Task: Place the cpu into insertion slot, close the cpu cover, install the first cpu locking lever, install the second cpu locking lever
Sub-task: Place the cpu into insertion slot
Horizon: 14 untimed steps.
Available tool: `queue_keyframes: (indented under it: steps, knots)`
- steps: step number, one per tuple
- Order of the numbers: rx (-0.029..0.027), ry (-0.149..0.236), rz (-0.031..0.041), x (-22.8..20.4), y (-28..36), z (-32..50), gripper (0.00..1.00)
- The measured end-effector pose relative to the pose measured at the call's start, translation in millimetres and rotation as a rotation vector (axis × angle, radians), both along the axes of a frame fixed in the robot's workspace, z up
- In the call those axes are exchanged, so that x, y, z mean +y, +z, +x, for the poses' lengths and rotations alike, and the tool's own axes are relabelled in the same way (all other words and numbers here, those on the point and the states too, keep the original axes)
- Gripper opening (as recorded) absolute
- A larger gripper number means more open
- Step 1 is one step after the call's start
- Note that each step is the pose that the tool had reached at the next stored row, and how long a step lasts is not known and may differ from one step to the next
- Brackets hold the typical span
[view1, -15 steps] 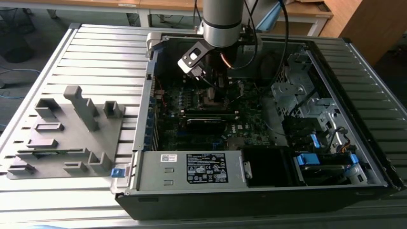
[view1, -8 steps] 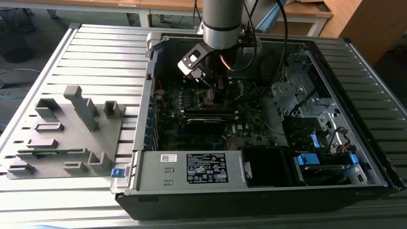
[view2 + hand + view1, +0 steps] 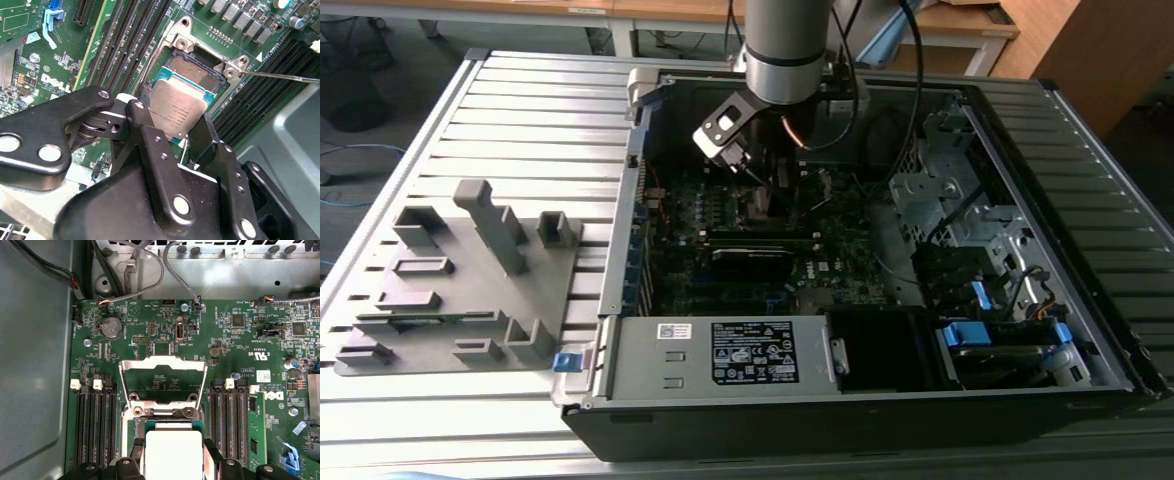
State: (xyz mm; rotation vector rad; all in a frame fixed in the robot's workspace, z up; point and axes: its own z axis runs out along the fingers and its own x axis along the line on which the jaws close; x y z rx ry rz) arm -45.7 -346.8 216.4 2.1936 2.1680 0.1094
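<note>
My gripper (image 3: pixel 172 122) is closed partway on the cpu (image 3: pixel 176 106), its two black fingers (image 3: pixel 147 137) pressing opposite edges of the small square chip. In both wrist views the dull silver top faces the cameras, with a thin green rim showing around it. The cpu (image 3: pixel 172 452) hangs between the fingers of the gripper (image 3: pixel 173 466), directly over the socket (image 3: pixel 194 67). Part of the socket's pin field is still uncovered beyond the chip, and I cannot tell whether the chip touches the socket. In the first wrist view the cover (image 3: pixel 162 361), a silvery frame with a square opening, stands swung open on the far side of the socket. A thin metal lever (image 3: pixel 280 76) sticks out sideways from one socket corner. As for writing, the chip's top carries a few faint printed lines and the green board (image 3: pixel 235 340) has small white lettering. In the exterior view the arm (image 3: pixel 785 60) reaches down into the open case (image 3: pixel 881 425), a white and black printed label (image 3: pixel 754 352) sits on the metal box at the near edge, and a grey fixture (image 3: pixel 467 290) lies on the exterior view's left
</note>
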Motion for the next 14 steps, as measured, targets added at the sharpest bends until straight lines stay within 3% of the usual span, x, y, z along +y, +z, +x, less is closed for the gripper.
queue_keyframes:
  steps: [9, 14]
  knots:
    - [0.0001, 0.000, -0.0002, 0.2, -6.4, -2.6, 0.54]
    - [0.0001, 0.000, -0.0003, 0.2, -6.7, -2.7, 0.54]
